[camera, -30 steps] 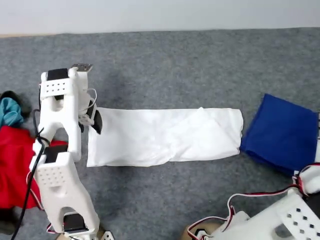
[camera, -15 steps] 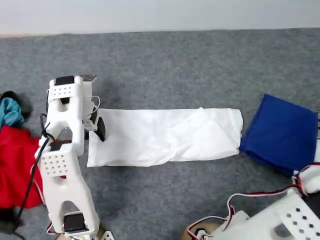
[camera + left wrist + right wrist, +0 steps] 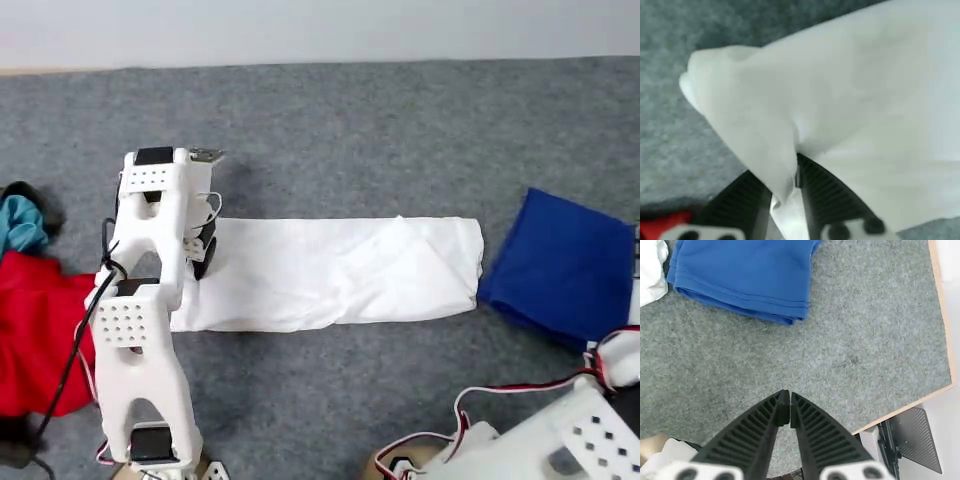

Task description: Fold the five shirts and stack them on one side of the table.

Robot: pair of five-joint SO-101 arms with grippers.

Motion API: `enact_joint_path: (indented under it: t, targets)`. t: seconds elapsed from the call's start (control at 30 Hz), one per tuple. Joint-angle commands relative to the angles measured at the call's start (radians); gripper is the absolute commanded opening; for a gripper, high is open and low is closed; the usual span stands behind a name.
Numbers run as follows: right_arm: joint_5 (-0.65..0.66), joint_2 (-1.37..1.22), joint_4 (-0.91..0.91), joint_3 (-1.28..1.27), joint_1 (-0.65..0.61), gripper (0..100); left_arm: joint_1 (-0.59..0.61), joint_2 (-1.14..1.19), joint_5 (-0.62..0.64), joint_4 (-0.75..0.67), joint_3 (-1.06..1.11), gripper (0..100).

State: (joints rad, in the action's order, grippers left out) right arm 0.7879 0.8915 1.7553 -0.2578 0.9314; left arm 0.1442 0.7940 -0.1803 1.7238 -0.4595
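Surface: grey felt table (image 3: pixel 400 120).
High view: white shirt (image 3: pixel 340 272), folded into a long strip, has one end at the left gripper (image 3: pixel 203 255). Folded blue shirt (image 3: pixel 565 265) lies beyond the far end, red shirt (image 3: pixel 35 330) behind the arm.
Left wrist view: jaws pinched on a raised fold of white cloth.
Right wrist view: right gripper (image 3: pixel 790 399) closed and empty, blue shirt ahead of its tips.
Risk: the thin pinch may slip or drag the strip askew.
Writing: none legible.
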Motion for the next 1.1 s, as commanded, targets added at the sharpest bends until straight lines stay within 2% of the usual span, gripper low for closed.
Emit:
enact_joint_path:
  t: [0.0,0.13,0.4,0.63,0.8,0.93,1.07]
  targets:
    - [0.011,0.008,0.024,0.009,-0.008,1.7,0.014,-0.118,-0.011,0.031,-0.012,0]
    - [0.009,0.008,0.024,0.009,-0.012,1.7,0.072,-0.201,-0.025,0.031,-0.012,0]
    - [0.006,0.005,0.024,0.009,-0.012,1.7,0.232,-0.221,-0.141,0.031,-0.010,0]
    - [0.006,0.008,0.024,0.008,-0.012,1.8,0.233,-0.238,-0.158,0.034,-0.007,0]
    - [0.006,0.008,0.024,0.006,-0.012,1.7,0.167,-0.371,-0.158,0.034,0.071,0]
    - [0.006,0.008,0.024,0.005,-0.012,1.7,0.035,-0.532,-0.149,0.032,0.168,0]
    - [0.006,0.008,0.027,0.005,-0.012,1.7,-0.124,-0.660,-0.086,0.032,0.225,0]
